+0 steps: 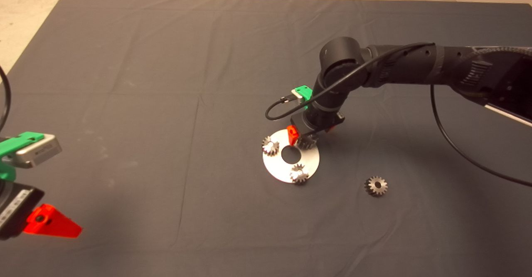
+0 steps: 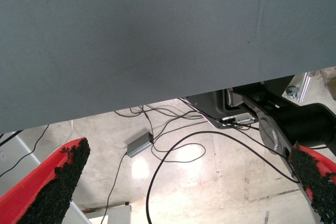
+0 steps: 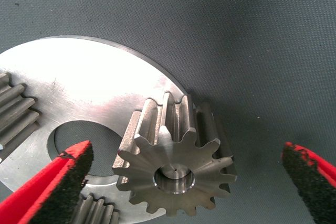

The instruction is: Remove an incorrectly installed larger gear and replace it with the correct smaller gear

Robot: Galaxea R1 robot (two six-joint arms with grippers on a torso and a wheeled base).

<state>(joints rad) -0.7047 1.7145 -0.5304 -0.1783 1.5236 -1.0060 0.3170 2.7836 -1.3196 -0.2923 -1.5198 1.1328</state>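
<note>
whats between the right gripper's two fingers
The larger gear on the metal disc, with the right gripper open around it untouched, as the right wrist view shows.

A robotics lab or workshop, by the look of it: a dark mat [image 1: 166, 60] spread over a table, bare concrete floor [image 2: 210, 182] beyond it strewn with loose cables [image 2: 168, 153] and a small grey box [image 2: 139, 144], plus a steel disc [image 1: 309, 160] carrying gears.

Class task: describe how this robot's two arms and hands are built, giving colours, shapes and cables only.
The right arm is black and tubular, trailed by a black cable. Each hand has a black body, a green camera mount and two red wedge fingers with black pads: right hand, left hand.
</note>
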